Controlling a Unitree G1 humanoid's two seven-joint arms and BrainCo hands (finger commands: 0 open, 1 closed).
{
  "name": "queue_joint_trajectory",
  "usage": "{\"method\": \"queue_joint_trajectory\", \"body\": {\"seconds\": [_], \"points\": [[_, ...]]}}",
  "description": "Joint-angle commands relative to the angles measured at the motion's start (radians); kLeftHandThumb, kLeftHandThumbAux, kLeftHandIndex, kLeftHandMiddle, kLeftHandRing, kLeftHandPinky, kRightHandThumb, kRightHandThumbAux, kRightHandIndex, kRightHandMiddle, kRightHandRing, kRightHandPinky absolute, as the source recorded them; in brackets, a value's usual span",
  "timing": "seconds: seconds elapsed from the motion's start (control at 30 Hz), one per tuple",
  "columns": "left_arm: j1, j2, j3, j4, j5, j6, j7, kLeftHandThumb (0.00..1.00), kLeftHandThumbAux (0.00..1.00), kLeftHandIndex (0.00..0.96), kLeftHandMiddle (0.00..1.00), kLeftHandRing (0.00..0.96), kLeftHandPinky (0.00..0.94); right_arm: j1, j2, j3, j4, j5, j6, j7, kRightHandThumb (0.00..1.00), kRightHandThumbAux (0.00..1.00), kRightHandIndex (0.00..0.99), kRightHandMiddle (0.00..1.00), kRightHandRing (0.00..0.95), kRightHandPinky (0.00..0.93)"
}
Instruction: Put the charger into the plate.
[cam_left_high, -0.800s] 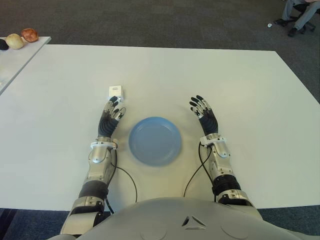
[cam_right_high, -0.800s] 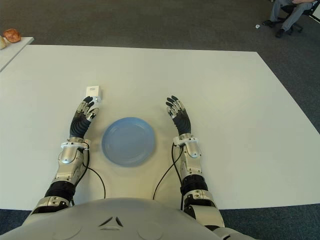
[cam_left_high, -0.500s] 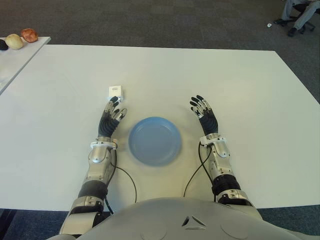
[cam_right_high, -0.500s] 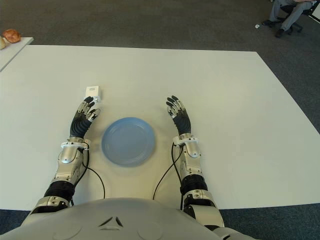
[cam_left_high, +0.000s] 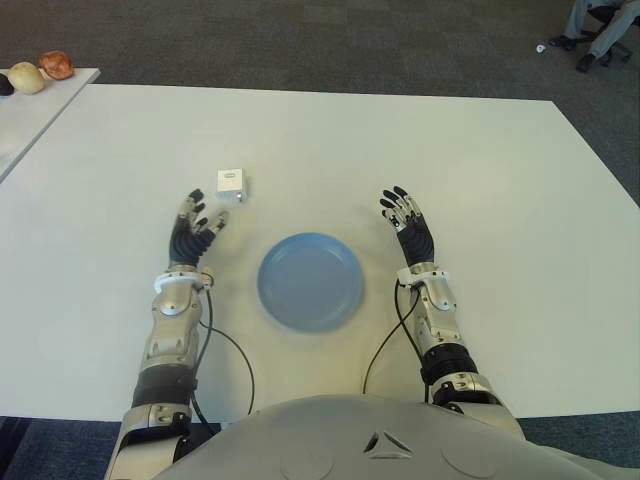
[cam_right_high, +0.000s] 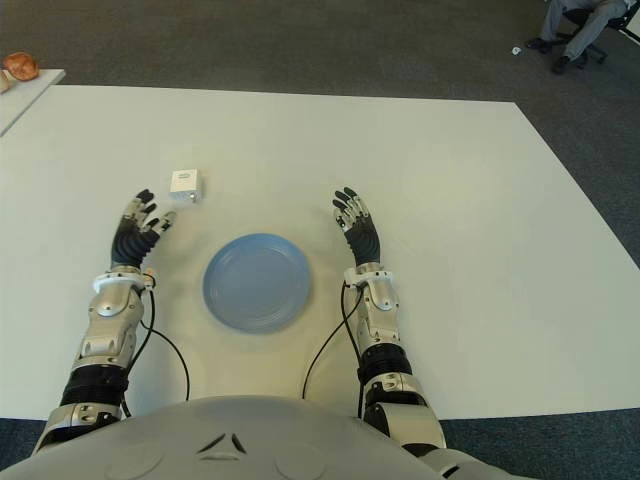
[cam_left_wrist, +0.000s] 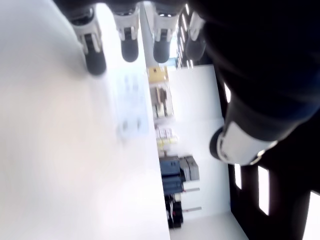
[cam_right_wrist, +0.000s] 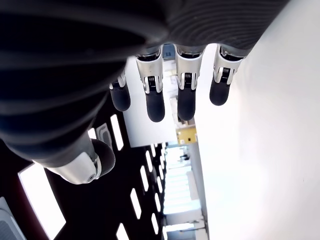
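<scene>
Charger (cam_left_high: 231, 185) upper left of frame, just beyond and right of left robot hand (cam_left_high: 194, 228), fingers spread, empty; nearer hand

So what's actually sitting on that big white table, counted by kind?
Charger: 1, small and white, lying apart from the plate
Plate: 1, blue, with nothing on it
Total: 2 things on the table, not counting the robot's own hands
</scene>
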Motion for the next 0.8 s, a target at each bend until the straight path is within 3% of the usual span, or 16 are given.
{"method": "queue_joint_trajectory", "body": {"seconds": [0.03, 0.27, 0.5, 0.8], "points": [[-0.105, 0.039, 0.037, -0.009, -0.023, 0.081, 0.013, 0.440, 0.679, 0.062, 0.087, 0.085, 0.128, 0.062, 0.026, 0.007, 0.076, -0.015, 0.041, -0.027, 0.000, 0.592, 0.106, 0.172, 0.133, 0.114], [-0.207, 0.063, 0.051, -0.073, -0.008, 0.206, 0.056, 0.518, 0.632, 0.081, 0.099, 0.091, 0.139, 0.065, 0.030, 0.013, 0.066, -0.025, 0.054, -0.042, 0.000, 0.583, 0.103, 0.171, 0.126, 0.108], [-0.287, 0.104, -0.009, -0.111, 0.106, 0.305, 0.099, 0.520, 0.602, 0.083, 0.098, 0.085, 0.123, 0.072, 0.032, 0.017, 0.056, -0.021, 0.065, -0.035, 0.000, 0.580, 0.100, 0.163, 0.123, 0.112], [-0.350, 0.137, -0.078, -0.062, 0.206, 0.297, 0.102, 0.510, 0.553, 0.075, 0.076, 0.068, 0.135, 0.077, 0.029, 0.012, 0.058, -0.004, 0.063, -0.004, 0.000, 0.584, 0.101, 0.163, 0.124, 0.116]]}}
